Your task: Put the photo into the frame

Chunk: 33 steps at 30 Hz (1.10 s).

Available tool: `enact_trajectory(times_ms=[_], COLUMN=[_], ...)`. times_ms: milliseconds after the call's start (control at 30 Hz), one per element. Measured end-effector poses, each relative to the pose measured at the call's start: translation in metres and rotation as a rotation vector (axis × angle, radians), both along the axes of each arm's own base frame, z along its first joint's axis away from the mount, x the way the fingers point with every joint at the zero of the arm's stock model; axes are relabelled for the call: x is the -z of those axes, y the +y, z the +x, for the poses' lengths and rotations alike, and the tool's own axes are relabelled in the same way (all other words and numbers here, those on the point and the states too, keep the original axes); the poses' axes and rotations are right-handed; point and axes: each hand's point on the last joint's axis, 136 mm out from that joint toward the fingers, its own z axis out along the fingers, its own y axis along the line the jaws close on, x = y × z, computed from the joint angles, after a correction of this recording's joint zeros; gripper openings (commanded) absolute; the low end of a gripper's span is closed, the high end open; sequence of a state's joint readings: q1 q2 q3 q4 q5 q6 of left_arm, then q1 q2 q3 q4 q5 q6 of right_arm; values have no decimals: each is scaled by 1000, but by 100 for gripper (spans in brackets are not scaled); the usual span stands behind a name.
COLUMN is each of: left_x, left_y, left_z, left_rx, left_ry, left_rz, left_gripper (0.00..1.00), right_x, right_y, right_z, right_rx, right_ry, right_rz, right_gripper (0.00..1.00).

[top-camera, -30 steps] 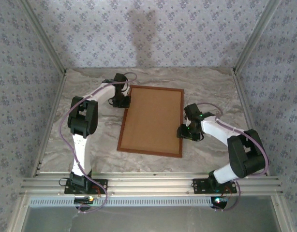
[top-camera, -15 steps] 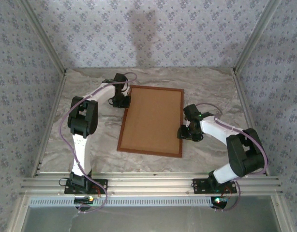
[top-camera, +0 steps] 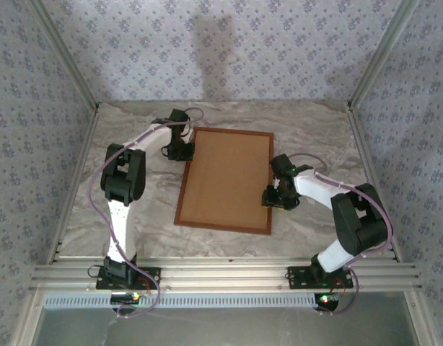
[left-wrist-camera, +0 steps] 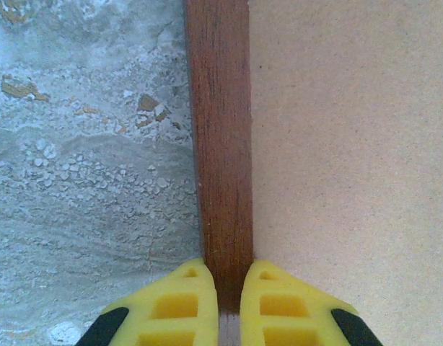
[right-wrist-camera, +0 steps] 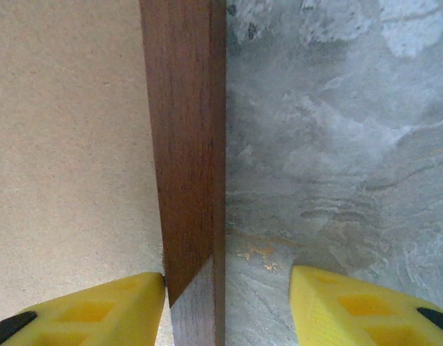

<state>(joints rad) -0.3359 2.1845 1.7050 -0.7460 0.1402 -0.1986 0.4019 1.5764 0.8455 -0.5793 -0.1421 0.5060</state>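
Enclosure: three walls [top-camera: 229, 50] in pale blue-grey floral wallpaper, aluminium corner posts [top-camera: 66, 61] at both back corners. Tabletop [top-camera: 308, 122] is a grey marbled sheet with brown flecks [left-wrist-camera: 146, 101] up close. Aluminium extrusion rails [top-camera: 221, 274] run along the near edge. Soft shadow [top-camera: 211, 43] on the back wall, light diffuse.

Matt reddish-brown wooden frame [left-wrist-camera: 220, 144], rough matt fibreboard backing [left-wrist-camera: 351, 158], marbled grey stone-look tabletop [left-wrist-camera: 84, 180], smooth yellow plastic fingers [left-wrist-camera: 174, 306]

I see my right gripper [right-wrist-camera: 227, 280] with its yellow fingers [right-wrist-camera: 99, 310] spread astride the reddish-brown rail of the frame [right-wrist-camera: 185, 144], one tip touching its inner edge over the tan backing board [right-wrist-camera: 70, 130], the other apart from it over the marbled grey table [right-wrist-camera: 337, 144]
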Motion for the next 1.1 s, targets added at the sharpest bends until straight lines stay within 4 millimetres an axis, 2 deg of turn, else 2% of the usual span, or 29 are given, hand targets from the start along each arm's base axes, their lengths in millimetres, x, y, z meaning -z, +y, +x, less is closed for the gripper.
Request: enact_trajectory(times_ms=[833, 967, 1100], left_x=[1, 1, 2], left_y=[0, 0, 0], left_z=[0, 0, 0], left_rx=[0, 0, 1], left_ry=[0, 0, 0], left_rz=[-1, -1, -1], left_gripper=[0, 0, 0], right_x=[11, 10, 0], right_y=[2, 2, 4], right_z=[-5, -5, 1], right_rx=[-14, -15, -25], right_ry=[118, 128, 99], right_rz=[-99, -104, -90], right_gripper=[51, 51, 52])
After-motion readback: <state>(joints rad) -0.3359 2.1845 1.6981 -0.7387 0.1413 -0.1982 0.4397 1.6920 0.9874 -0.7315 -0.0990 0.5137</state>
